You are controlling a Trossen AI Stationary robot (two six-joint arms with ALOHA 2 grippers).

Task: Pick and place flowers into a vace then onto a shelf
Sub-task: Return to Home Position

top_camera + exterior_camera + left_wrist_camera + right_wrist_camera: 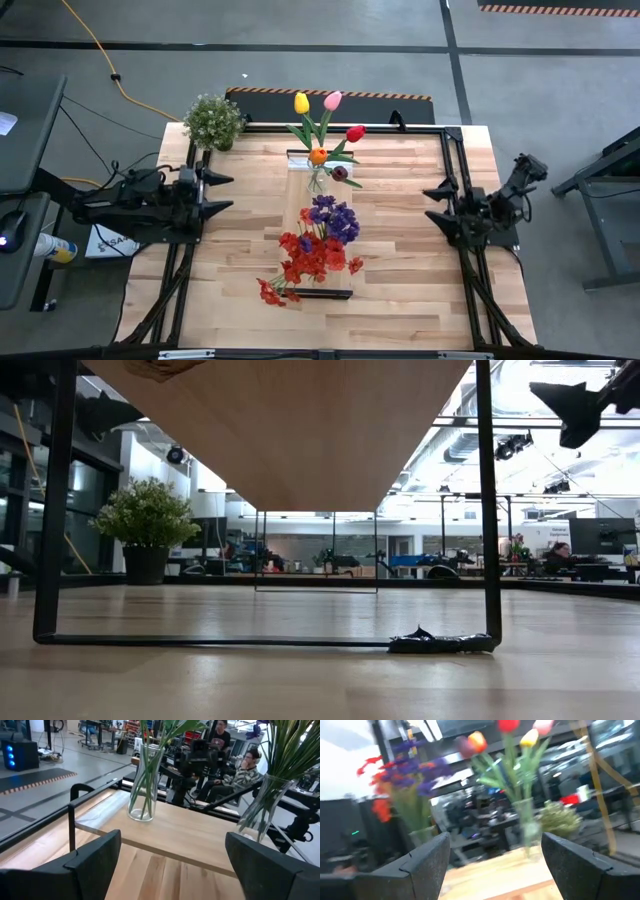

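We find the shelf (297,190) lying mid-bench (400,260), running near to far. The tulips (322,125) stand in a clear vase (142,785) at its far end. The red and purple flowers (320,240) stand in a second vase (257,807) toward its near end. The left claw (230,193) sits at the bench's left edge and the right claw (426,203) at its right edge. Both are spread wide, gripping nothing, well apart from the vases. A potted plant (213,120) stands at the far left corner.
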